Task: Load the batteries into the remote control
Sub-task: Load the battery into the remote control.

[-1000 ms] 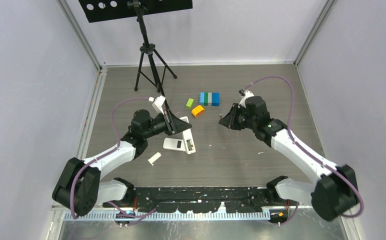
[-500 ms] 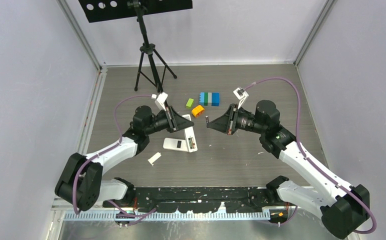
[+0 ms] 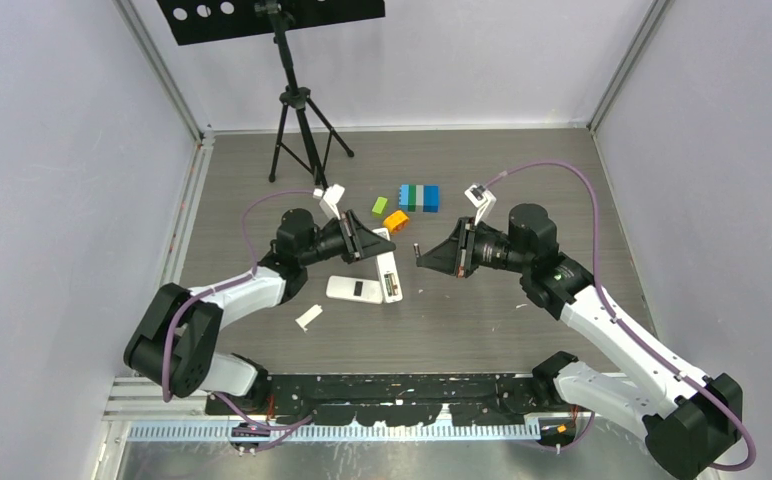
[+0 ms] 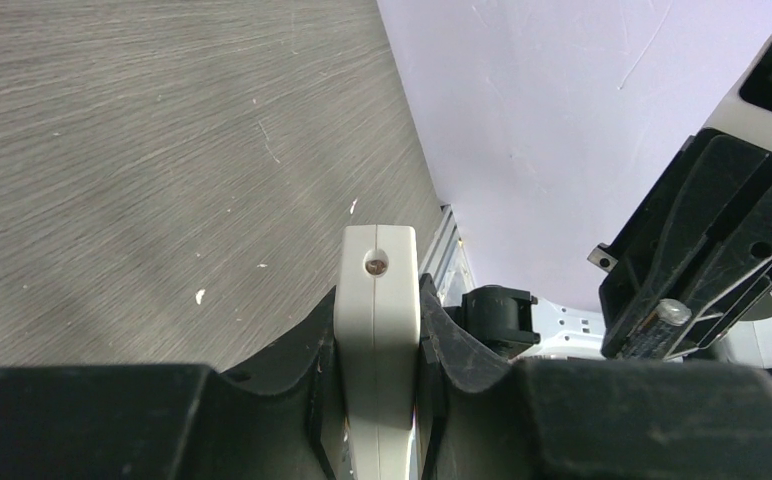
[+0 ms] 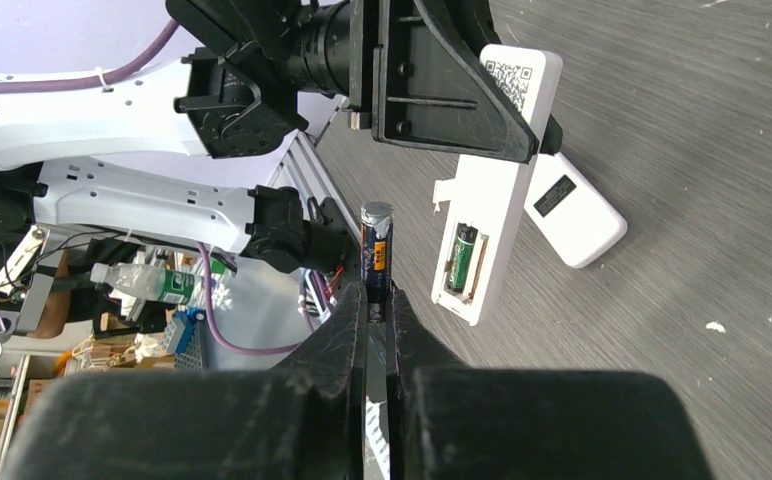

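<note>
My left gripper is shut on the edges of a white remote control, holding it tilted above the table; its thin edge sits between the fingers. In the right wrist view the remote shows its open compartment with one greenish battery seated inside. My right gripper is shut on a second battery, dark with an orange band. That battery points toward the back and is a short gap to the remote's right, not touching it.
A second white remote lies flat below the held one, and a small white cover lies to its left. Green, orange and blue-green blocks lie behind. A black tripod stands at the back left.
My right arm has swung from the right toward the centre, turning the battery to point toward the back. My left arm has shifted only slightly right, carrying the remote along.
</note>
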Action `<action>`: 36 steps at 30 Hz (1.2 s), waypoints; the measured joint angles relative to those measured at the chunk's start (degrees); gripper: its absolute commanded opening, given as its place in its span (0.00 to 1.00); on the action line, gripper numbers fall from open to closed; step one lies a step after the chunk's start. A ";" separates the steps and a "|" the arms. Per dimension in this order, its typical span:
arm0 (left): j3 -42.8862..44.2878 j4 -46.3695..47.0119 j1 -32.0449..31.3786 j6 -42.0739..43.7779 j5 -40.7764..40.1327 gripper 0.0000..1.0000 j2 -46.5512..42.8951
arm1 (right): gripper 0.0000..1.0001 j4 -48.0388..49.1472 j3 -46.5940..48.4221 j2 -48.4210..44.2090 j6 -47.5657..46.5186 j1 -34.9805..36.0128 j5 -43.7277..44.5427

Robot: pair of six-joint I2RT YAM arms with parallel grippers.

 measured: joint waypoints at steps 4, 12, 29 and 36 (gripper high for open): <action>0.52 0.72 -0.52 -0.17 -0.07 0.00 0.83 | 0.06 -2.27 0.00 -0.09 -0.46 0.15 1.22; 1.27 2.80 -2.10 -1.57 -0.50 0.00 4.04 | 0.06 -7.21 0.02 -0.09 -1.11 0.52 3.63; 2.34 5.79 -3.41 -4.24 -1.64 0.00 8.07 | 0.06 -8.44 0.02 0.07 -1.14 1.29 5.11; 2.34 5.77 -3.54 -4.24 -2.01 0.00 8.09 | 0.06 -8.41 0.02 0.07 -1.14 1.33 5.31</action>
